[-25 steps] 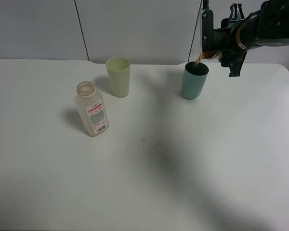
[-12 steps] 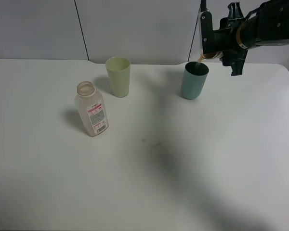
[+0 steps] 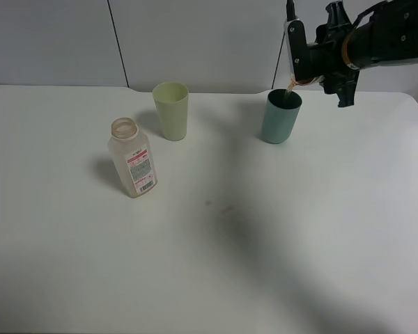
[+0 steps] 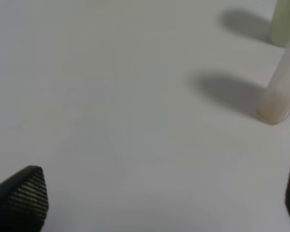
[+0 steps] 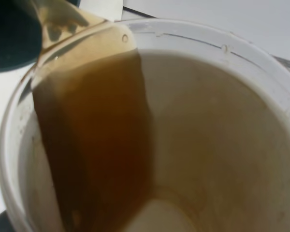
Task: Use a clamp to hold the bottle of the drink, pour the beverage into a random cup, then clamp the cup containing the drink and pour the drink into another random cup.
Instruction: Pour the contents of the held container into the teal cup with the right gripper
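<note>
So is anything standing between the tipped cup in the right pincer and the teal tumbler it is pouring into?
Nothing visible does. The right pincer holds the tipped cup just above the teal tumbler, and the brown drink runs over the cup's lip toward its open mouth. The pale green cup and bottle stand well off to the side.

The blue-banded cup [image 3: 303, 78] is almost wholly concealed between the right arm's jaws at 1 o'clock in the high view; its band cannot be made out. The right wrist view crops its rim [image 5: 193, 36] at the right and bottom. In the left wrist view, the bottle [image 4: 280, 92] and pale green cup [image 4: 286, 21] are blurred and cut off at 3 o'clock. The bottle's label text [image 3: 141, 170] is illegible.
</note>
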You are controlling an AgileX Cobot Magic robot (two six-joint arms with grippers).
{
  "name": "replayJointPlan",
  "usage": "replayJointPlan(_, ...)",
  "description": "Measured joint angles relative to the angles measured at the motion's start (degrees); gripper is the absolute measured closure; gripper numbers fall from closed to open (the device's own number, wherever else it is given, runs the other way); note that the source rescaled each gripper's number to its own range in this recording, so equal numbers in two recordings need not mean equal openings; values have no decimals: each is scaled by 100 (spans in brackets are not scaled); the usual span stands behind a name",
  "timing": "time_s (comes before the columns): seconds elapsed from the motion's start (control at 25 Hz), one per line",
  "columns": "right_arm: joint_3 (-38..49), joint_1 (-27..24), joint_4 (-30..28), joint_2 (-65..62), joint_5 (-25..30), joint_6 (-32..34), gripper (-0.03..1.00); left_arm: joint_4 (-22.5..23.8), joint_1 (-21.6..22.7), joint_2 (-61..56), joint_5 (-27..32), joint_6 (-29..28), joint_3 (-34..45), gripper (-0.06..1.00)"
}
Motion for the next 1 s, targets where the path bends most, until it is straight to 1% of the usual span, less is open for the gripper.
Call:
replayJointPlan(0.52, 0, 0, -815, 0, 0, -2, 96, 0, 0, 0, 0, 0, 0, -6)
replayJointPlan(0.8, -7, 5, -1440, 0, 0, -2, 96, 0, 0, 0, 0, 0, 0, -6)
replayJointPlan(1.0, -6, 64, -1508, 0, 50, -2, 96, 0, 0, 0, 0, 0, 0, -6)
